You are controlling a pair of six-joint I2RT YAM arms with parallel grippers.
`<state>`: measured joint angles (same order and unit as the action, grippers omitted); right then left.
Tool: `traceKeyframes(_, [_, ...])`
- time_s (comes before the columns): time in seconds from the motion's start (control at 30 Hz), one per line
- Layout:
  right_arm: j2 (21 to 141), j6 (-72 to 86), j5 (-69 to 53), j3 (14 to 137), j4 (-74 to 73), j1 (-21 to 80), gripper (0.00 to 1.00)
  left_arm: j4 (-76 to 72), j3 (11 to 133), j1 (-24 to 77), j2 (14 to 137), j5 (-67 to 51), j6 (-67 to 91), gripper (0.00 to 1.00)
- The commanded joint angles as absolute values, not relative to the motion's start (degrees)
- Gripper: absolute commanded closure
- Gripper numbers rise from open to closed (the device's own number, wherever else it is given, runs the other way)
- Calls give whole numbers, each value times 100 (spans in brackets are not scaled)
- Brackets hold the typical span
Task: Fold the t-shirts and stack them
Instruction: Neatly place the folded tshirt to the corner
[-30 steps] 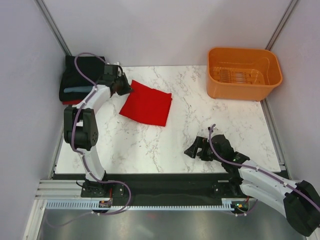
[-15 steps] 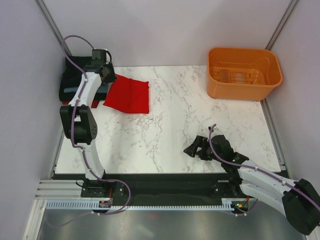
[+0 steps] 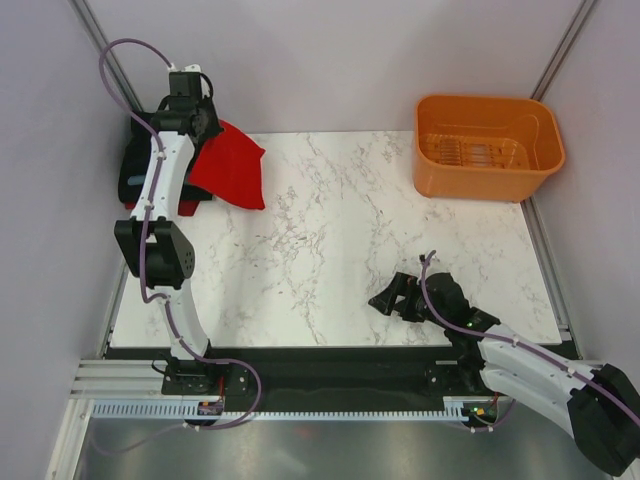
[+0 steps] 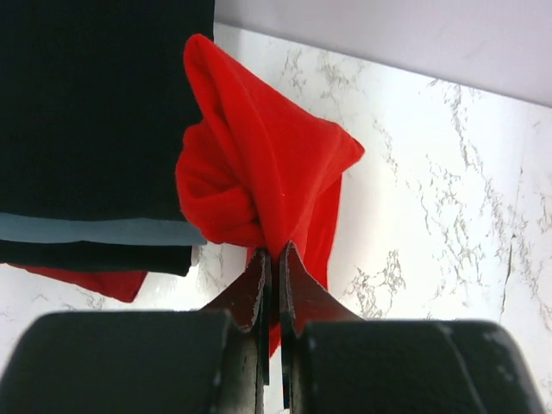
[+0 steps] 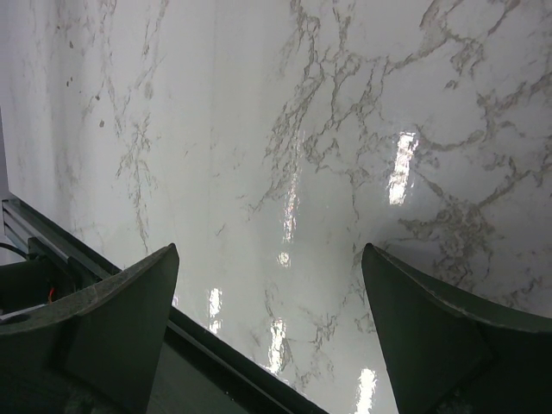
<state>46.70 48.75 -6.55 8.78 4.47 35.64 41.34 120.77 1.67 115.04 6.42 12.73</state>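
My left gripper [image 3: 205,132] is shut on a folded bright red t-shirt [image 3: 232,168] and holds it lifted at the table's far left, so it hangs bunched from the jaws [image 4: 259,172]. Right beside it lies a stack of folded shirts [image 3: 140,170]: black on top [image 4: 95,103], a slate-blue edge [image 4: 95,229] below, a red one [image 4: 95,281] at the bottom. My right gripper [image 3: 388,300] is open and empty, low over the near right of the marble table [image 5: 276,155].
An orange plastic basket [image 3: 488,146] stands at the table's far right corner. Grey walls close in the left, back and right sides. A black rail [image 3: 330,355] runs along the table's near edge.
My left gripper has carried the red shirt left and back, lifting it off the table toward the stack; the shirt now hangs bunched. The right arm has barely moved.
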Motion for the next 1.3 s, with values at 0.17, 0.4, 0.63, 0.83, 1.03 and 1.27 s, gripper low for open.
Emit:
traceKeyframes(0.17, [4579,4922,-527,756,431,3577,5,4166,12902,141,11241,695,1064,98])
traceKeyframes(0.4, [4491,4939,-527,712,422,3577,5,4149,13420,149,11215,449,731,98])
traceKeyframes(0.63, [4447,4948,-536,686,413,3577,5,3946,13623,149,11223,588,466,98])
traceKeyframes(0.83, [4447,4948,-536,694,413,3568,5,3885,13966,149,11320,1053,264,98])
traceKeyframes(1.03, [4535,4939,-545,721,457,3577,5,3595,14273,141,11320,1475,-290,98])
traceKeyframes(1.27, [4518,4948,-545,703,466,3577,5,3411,14238,26,11478,1346,-457,98])
